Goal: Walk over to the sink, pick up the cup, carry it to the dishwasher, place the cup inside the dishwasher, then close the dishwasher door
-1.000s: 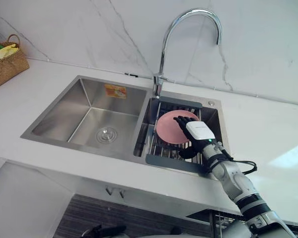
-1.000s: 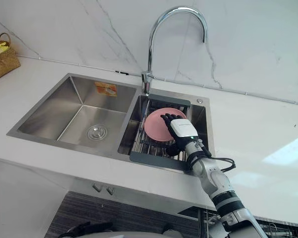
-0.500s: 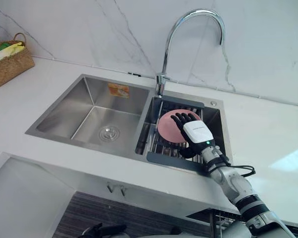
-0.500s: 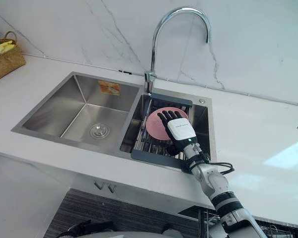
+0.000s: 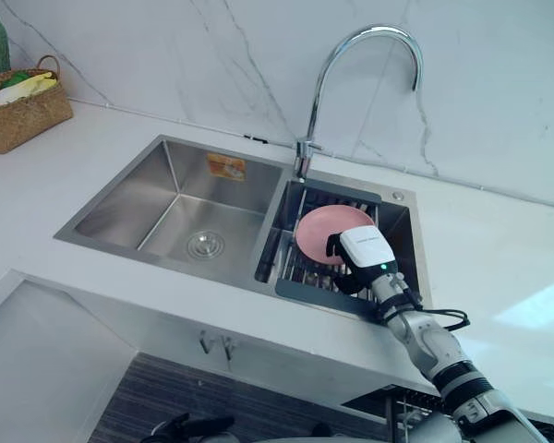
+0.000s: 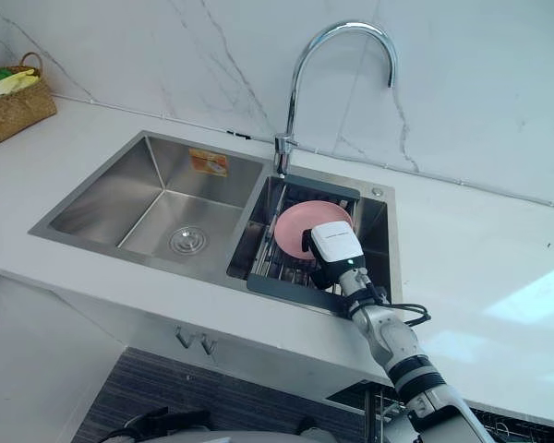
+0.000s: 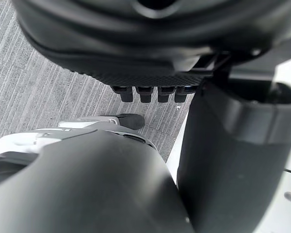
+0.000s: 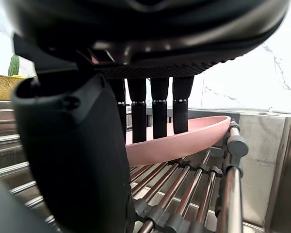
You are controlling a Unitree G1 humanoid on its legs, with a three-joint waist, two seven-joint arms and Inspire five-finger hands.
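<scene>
A pink plate (image 5: 325, 227) leans on a dark drying rack (image 5: 307, 288) in the right basin of the steel sink; no cup shows. My right hand (image 5: 367, 251) reaches over the plate's near rim, its white back facing up. In the right wrist view its straight fingers (image 8: 159, 108) rest on the upper face of the pink plate (image 8: 184, 141), while the thumb (image 8: 72, 160) stands lower, beside the rim, apart from it. My left hand (image 7: 150, 73) hangs over the grey floor with relaxed fingers and holds nothing.
The left basin (image 5: 180, 217) has a round drain. A tall curved faucet (image 5: 351, 46) rises behind the rack. A woven basket (image 5: 23, 109) with vegetables stands at the far left of the white counter (image 5: 499, 258). A marble wall backs the sink.
The right hand has tipped its fingers down over the plate, so they are now mostly hidden behind its white back in the eye views. The camera has shifted slightly.
</scene>
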